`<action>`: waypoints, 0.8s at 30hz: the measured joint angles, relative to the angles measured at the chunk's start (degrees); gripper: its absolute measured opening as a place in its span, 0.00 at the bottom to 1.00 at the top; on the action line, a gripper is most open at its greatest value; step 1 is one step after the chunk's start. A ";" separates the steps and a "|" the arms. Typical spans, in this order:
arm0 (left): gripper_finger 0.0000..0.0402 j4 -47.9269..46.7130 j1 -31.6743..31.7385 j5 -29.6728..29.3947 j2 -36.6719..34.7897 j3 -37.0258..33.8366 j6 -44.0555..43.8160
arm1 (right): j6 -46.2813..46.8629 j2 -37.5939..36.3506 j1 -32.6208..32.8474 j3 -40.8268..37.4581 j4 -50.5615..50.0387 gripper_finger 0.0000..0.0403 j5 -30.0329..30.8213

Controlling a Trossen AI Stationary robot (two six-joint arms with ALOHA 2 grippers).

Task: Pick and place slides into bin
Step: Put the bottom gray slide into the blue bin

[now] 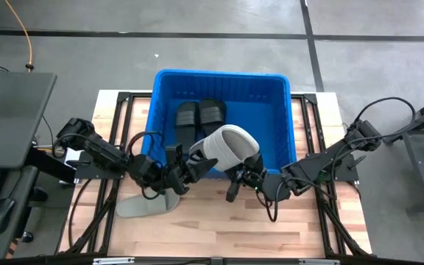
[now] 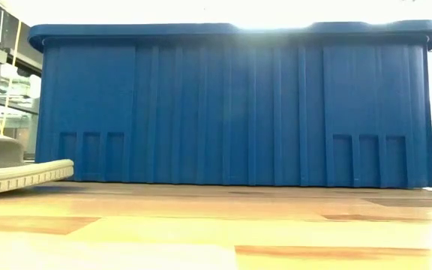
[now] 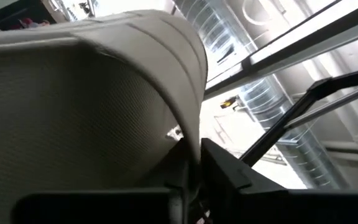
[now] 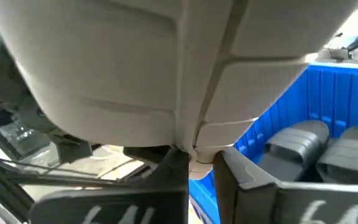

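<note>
A light grey slide (image 1: 227,146) is held up over the near rim of the blue bin (image 1: 271,96), between my two grippers. My left gripper (image 1: 195,165) is shut on its left end and my right gripper (image 1: 237,175) is shut on its near right edge. Two black slides (image 1: 201,115) lie side by side on the bin's floor at the far left; they also show in the right wrist view (image 4: 316,149). A second light grey slide (image 1: 146,204) lies flat on the table below the left arm; it also shows in the low view (image 2: 13,169). My left gripper pinches a thin edge of the grey slide (image 3: 188,140) between its two fingers, coming from the table's left. The slide is lifted clear of the table and tilted. My right gripper pinches the slide's edge (image 4: 197,152) between its two fingers, coming from the near right. The slide stands above the fingers, clear of the table, partly over the bin's near rim.
The bin's near wall (image 2: 231,112) stands tall across the table's middle. Bare wooden table (image 1: 256,228) lies between the bin and the near edge. Black frame rails (image 1: 322,132) run along both sides of the bin.
</note>
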 joint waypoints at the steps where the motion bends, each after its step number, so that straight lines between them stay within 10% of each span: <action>1: 0.09 -0.17 0.00 0.09 0.12 -0.01 -0.25 | 0.86 -0.45 0.39 0.00 -1.96 0.01 0.02; 15: 0.31 4.17 3.20 5.80 -5.24 -13.96 -4.37 | 33.08 -11.94 12.28 -0.02 -39.11 0.00 8.64; 24: 0.31 24.10 1.82 6.61 -16.05 -27.20 1.68 | 32.08 -14.09 7.61 -0.02 -40.04 0.00 -8.96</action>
